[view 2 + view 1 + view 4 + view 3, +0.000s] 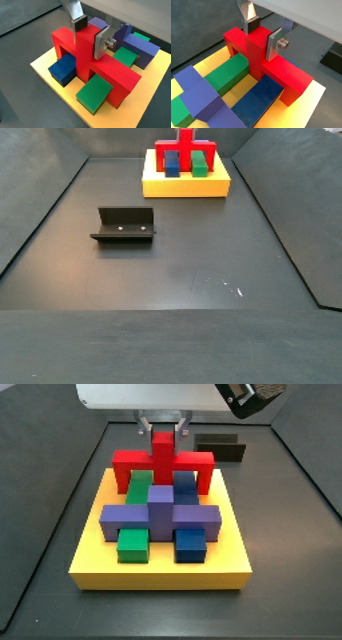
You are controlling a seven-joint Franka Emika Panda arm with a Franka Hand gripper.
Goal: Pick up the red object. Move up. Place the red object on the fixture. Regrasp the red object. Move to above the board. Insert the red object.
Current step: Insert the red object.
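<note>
red object [185, 150] upright on board [186, 183] | hand [186, 132] atop | fixture [124, 225] well apart

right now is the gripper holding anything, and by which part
Yes: the gripper is shut on the red object, its fingers clamping the upright stub on top, as the piece stands on the board.

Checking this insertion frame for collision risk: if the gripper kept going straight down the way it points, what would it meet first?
The gripper, pointing down, is shut on the red object's upright stub. The fingers already meet the red object, above its crossbar; it stands on the yellow board over green and blue blocks.
</note>
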